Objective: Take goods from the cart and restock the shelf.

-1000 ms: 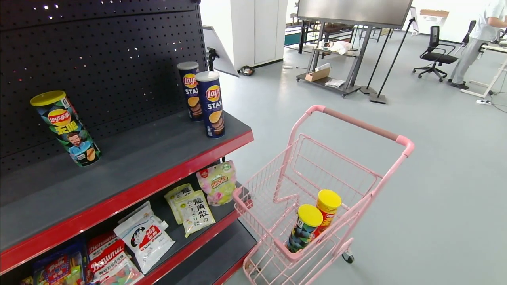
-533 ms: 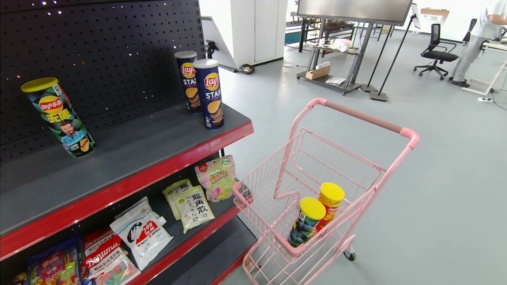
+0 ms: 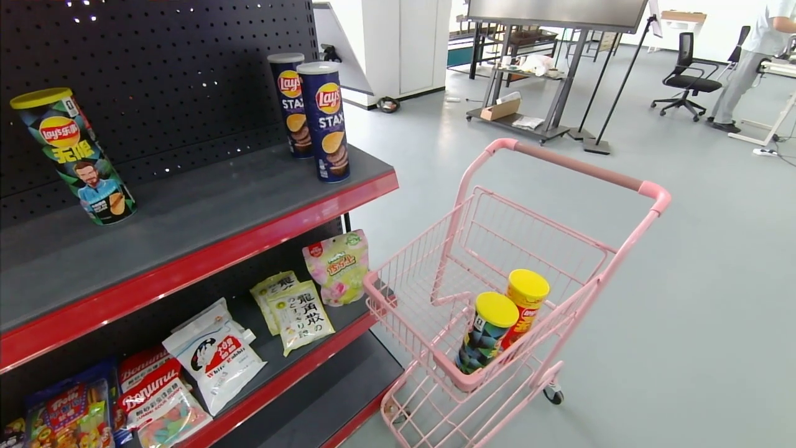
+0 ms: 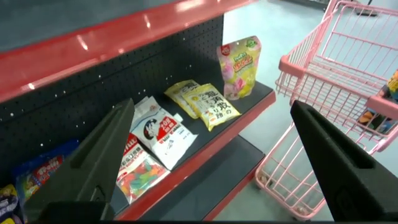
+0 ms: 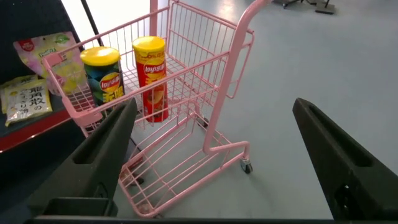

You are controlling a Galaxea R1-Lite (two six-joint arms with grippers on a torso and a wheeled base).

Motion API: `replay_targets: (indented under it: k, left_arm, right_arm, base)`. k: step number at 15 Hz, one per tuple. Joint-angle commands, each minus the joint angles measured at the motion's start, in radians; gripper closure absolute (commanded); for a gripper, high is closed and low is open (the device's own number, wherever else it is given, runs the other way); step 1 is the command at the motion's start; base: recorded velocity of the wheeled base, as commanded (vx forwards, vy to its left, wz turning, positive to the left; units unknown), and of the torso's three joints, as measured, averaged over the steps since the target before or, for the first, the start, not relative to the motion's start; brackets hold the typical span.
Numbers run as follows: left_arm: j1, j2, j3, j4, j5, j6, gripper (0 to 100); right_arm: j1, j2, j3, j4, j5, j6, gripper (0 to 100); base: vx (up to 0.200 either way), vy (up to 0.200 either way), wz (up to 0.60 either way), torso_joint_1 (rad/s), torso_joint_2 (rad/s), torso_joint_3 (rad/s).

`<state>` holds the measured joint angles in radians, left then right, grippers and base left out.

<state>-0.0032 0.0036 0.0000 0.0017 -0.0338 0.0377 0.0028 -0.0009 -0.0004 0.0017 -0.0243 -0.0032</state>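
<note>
Leftmost, on the upper board of the shelf (image 3: 205,205), one yellow-lidded can (image 3: 74,155) is seen standing upright against the pegboard. Well apart from it, near the board's right end, two blue cans (image 3: 323,118) are set upright close together. Below them, snack bags (image 3: 298,314) are laid on the lower board. To the right of the shelf, just beside its corner, the pink cart (image 3: 578,171) is parked. In the basket's near corner two cans are held upright side by side, a dark can (image 3: 486,336) and a red can (image 3: 525,305), both with yellow lids. The left gripper (image 4: 208,115) is shown with its fingers spread wide before the lower boards, nothing between them. The right gripper (image 5: 212,106) is likewise spread wide and empty, faced toward the cart's two cans. Against the earlier pictures the whole head view has shifted, shelf and cart together, so a move of the camera is inferred and not of the goods; every can is kept in its place. It is judged that the robot is being repositioned toward the cart, that no pick has begun, and that two cans remain to be shelved.
</note>
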Motion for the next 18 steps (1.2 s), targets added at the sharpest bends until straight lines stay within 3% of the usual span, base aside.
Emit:
replay_targets:
  k: [1,5,8,11,13,14,16,18]
  left_arm:
    - [0.000,-0.001,0.000,0.000,0.000,0.001,0]
    - [0.000,-0.001,0.000,0.000,0.000,0.001,0]
    - [0.000,-0.001,0.000,0.000,0.000,0.001,0]
    - [0.000,-0.001,0.000,0.000,0.000,0.001,0]
    - [0.000,-0.001,0.000,0.000,0.000,0.001,0]
    - [0.000,-0.001,0.000,0.000,-0.001,0.001,0]
    - [0.000,-0.001,0.000,0.000,-0.001,0.002,0]
    - [0.000,-0.001,0.000,0.000,0.000,0.001,0]
  right_arm:
    - [0.000,0.001,0.000,0.000,0.000,0.000,0]
    - [0.006,0.028,-0.003,0.004,0.004,-0.004,0]
    - [0.026,0.059,-0.029,-0.008,0.099,0.009,0]
    - [0.108,0.588,-0.592,-0.003,0.196,0.223,0]
    - [0.168,0.708,-0.543,-0.016,0.288,0.195,0]
    - [0.186,0.860,-0.497,-0.074,0.291,0.200,0]
    - [0.243,1.075,-0.417,-0.339,0.293,0.223,0]
    - [0.276,1.426,-0.291,-0.835,0.371,0.223,0]
  base:
    - [0.000,0.000,0.00,-0.188,0.54,0.339]
    - [0.000,0.000,0.00,-0.073,0.23,0.141]
    - [0.000,0.000,0.00,0.000,0.00,0.000]
    - [0.000,0.000,0.00,0.000,0.00,0.000]
    - [0.000,0.000,0.00,0.000,0.00,0.000]
    - [0.000,0.000,0.00,0.000,0.00,0.000]
    - [0.000,0.000,0.00,0.000,0.00,0.000]
    - [0.000,0.000,0.00,0.000,0.00,0.000]
